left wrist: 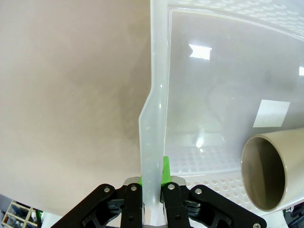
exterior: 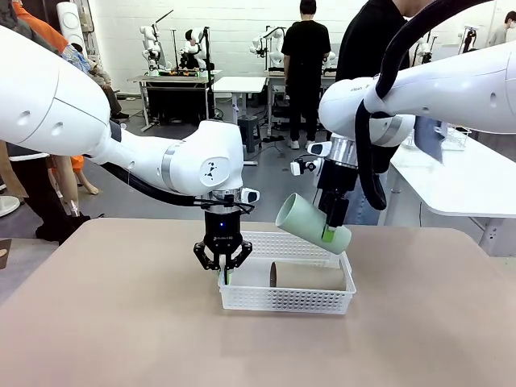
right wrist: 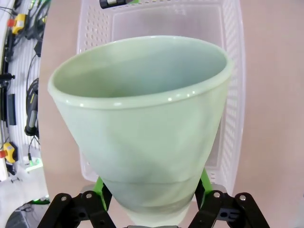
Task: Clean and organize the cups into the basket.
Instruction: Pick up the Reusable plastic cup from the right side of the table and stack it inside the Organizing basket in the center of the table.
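Observation:
The white mesh basket (exterior: 284,301) sits mid-table. My left gripper (exterior: 223,268) is shut on its left wall; in the left wrist view that thin wall (left wrist: 155,114) runs up between the left gripper's (left wrist: 153,191) closed green pads. One tan cup (exterior: 311,276) lies on its side inside the basket, its open mouth (left wrist: 266,173) facing the left gripper. My right gripper (exterior: 331,234) holds the mint green cup (exterior: 311,223) tilted in the air over the basket's right half. In the right wrist view the right gripper (right wrist: 153,202) clamps the mint cup (right wrist: 142,123) near its base, with the basket (right wrist: 231,71) below.
The tan tabletop (exterior: 113,322) spreads wide around the basket. A person in black (exterior: 379,48) stands at the far side behind the right arm. A white table (exterior: 459,181) stands at the back right.

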Action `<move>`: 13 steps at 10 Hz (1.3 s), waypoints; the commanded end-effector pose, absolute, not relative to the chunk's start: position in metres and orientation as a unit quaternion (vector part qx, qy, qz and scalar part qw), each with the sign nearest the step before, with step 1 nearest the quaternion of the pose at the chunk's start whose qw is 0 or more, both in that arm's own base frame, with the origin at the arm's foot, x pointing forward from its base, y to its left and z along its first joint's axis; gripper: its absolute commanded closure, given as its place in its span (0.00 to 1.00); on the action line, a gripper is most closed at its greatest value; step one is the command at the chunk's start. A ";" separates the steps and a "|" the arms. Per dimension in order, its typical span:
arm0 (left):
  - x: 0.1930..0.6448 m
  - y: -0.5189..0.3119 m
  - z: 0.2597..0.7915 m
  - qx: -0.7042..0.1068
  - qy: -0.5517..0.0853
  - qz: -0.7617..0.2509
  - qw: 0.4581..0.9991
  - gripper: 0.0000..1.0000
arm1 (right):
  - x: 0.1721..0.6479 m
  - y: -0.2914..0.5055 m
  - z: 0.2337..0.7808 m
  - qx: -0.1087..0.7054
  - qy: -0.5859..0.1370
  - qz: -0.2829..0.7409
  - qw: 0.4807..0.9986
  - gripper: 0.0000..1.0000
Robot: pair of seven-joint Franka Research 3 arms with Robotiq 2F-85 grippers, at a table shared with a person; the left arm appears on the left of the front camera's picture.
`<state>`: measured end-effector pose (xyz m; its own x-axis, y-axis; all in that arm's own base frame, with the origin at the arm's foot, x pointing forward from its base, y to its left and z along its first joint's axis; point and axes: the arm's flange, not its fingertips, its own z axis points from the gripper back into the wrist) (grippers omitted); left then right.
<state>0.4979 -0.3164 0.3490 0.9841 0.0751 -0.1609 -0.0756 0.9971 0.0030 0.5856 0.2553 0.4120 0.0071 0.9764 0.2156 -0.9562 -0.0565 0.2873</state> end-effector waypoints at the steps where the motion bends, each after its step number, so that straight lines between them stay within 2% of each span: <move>1: 0.498 -0.313 0.349 0.000 0.083 0.031 0.996 1.00 | 0.597 0.252 0.409 0.210 0.030 0.716 0.665 1.00; 7: 0.498 -0.313 0.349 0.000 0.083 0.031 0.996 1.00 | 0.615 0.239 0.376 0.265 0.041 0.719 0.642 1.00; 13: 0.498 -0.313 0.349 0.000 0.083 0.031 0.996 1.00 | 0.620 0.250 0.343 0.210 0.024 0.712 0.670 1.00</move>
<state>0.4982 -0.3168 0.3499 0.9844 0.0747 -0.1593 -0.0754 0.9972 0.0017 0.6161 0.2530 0.3540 -0.0301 0.9513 0.3068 -0.9284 -0.1404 0.3442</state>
